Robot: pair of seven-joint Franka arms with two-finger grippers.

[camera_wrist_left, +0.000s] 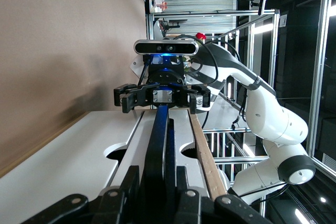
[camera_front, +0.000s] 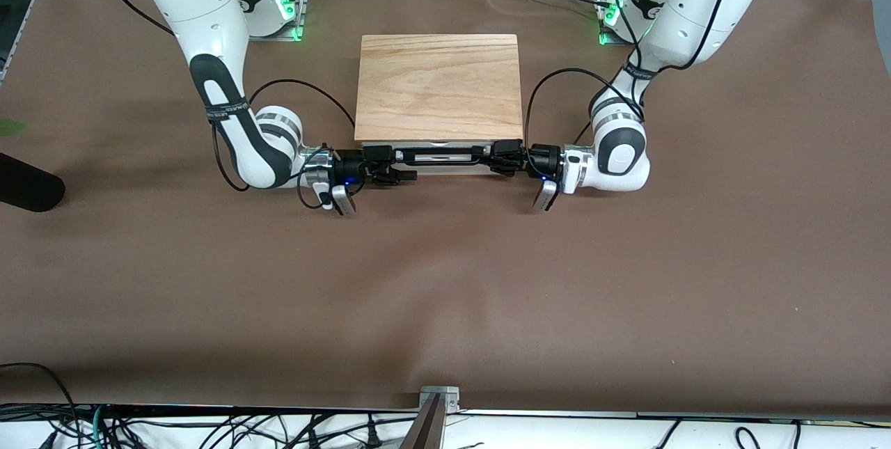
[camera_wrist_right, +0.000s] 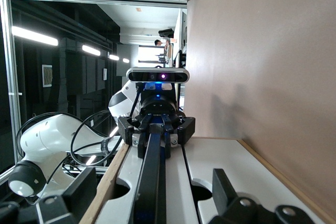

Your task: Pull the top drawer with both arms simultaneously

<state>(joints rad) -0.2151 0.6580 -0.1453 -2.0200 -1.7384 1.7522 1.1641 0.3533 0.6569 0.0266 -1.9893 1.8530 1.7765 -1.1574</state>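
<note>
The top drawer [camera_front: 449, 167] shows its white front under the box's oak top slab [camera_front: 438, 83], and looks shut or nearly so. Its black bar handle [camera_front: 438, 154] runs across the front. My left gripper [camera_front: 495, 156] is shut on the handle's end toward the left arm's side; in the left wrist view [camera_wrist_left: 157, 190] both fingers press the handle [camera_wrist_left: 157, 140]. My right gripper [camera_front: 390, 163] is at the other end. In the right wrist view [camera_wrist_right: 155, 195] its fingers [camera_wrist_right: 223, 187] stand wide apart on either side of the handle [camera_wrist_right: 152, 171], not touching it.
The box stands mid-table on a brown cloth [camera_front: 445, 282]. A black cylinder [camera_front: 28, 188] lies at the table's edge toward the right arm's end. A metal bracket [camera_front: 438, 397] and loose cables sit at the edge nearest the front camera.
</note>
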